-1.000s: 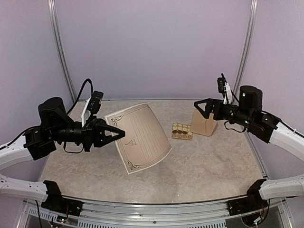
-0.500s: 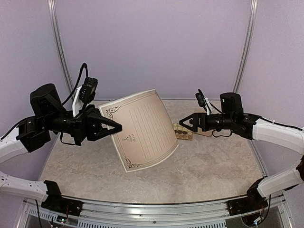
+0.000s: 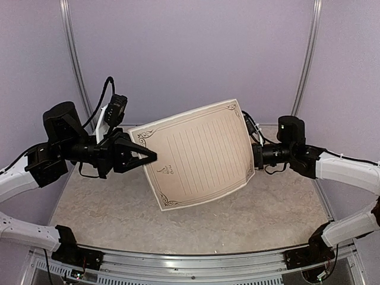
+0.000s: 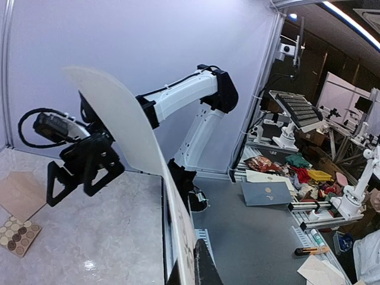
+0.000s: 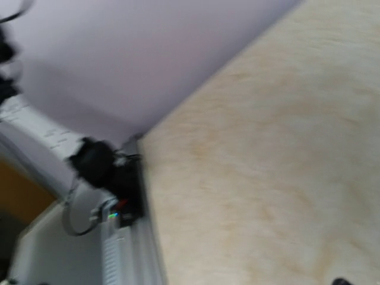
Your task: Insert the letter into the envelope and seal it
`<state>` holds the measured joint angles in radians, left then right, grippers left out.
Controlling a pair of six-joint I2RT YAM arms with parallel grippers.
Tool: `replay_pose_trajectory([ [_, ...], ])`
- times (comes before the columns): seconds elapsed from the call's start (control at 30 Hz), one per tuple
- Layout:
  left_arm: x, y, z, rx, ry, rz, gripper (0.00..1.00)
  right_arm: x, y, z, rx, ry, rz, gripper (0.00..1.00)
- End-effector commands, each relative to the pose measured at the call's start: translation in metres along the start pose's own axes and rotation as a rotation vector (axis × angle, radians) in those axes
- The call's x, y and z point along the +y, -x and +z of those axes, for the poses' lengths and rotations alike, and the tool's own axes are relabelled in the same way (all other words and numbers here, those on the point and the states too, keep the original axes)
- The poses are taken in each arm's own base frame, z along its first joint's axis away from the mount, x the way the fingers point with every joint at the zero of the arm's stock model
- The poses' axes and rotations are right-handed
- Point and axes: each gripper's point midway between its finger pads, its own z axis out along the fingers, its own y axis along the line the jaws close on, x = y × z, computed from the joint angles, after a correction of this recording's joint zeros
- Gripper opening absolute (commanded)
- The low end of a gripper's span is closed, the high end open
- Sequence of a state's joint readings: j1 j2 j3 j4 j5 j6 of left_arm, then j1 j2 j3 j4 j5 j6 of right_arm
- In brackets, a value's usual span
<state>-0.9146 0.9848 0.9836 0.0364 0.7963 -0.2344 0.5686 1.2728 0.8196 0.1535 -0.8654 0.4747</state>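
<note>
Left gripper [image 3: 151, 157] clamped on letter's [image 3: 199, 154] left edge, sheet aloft and tilted; right gripper [image 4: 70, 193] spread, just behind right edge.

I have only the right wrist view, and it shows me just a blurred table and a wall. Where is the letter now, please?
Observer: The left hand holds the thin cream-white paper letter with dark ornamental border up in the air by one edge, with its ruled face toward the top camera.
Operator: Is my right hand closed on it?
Observer: No. In the left wrist view the right hand is open at the sheet's plain face and grips nothing.
Operator: And where is the envelope?
Observer: The brown paper envelope lies on the table, next to the small card of round stickers.
</note>
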Motion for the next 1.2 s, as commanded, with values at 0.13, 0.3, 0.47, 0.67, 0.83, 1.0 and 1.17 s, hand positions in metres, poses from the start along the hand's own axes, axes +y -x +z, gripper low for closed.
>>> replay_pose_trajectory([
  [0.13, 0.055, -0.021, -0.013, 0.009, 0.205, -0.087, 0.00, 0.084, 0.009, -0.017, -0.018, 0.268, -0.141, 1.00],
  [0.3, 0.074, -0.035, -0.014, 0.045, 0.278, -0.139, 0.00, 0.100, 0.013, -0.022, -0.036, 0.308, -0.169, 0.99],
  [0.47, 0.090, -0.038, -0.020, 0.038, 0.349, -0.176, 0.00, 0.111, 0.014, -0.024, -0.033, 0.347, -0.190, 1.00],
  [0.67, 0.096, -0.034, -0.027, 0.009, 0.370, -0.203, 0.00, 0.123, 0.006, -0.025, -0.013, 0.384, -0.212, 1.00],
  [0.83, 0.094, -0.033, -0.021, 0.006, 0.329, -0.215, 0.00, 0.137, -0.003, -0.017, 0.021, 0.431, -0.240, 1.00],
  [1.0, 0.087, -0.032, -0.017, 0.000, 0.277, -0.227, 0.00, 0.139, -0.009, -0.005, 0.051, 0.439, -0.256, 1.00],
  [1.17, 0.088, -0.031, -0.017, -0.007, 0.282, -0.246, 0.00, 0.144, -0.014, 0.008, 0.078, 0.454, -0.271, 0.99],
])
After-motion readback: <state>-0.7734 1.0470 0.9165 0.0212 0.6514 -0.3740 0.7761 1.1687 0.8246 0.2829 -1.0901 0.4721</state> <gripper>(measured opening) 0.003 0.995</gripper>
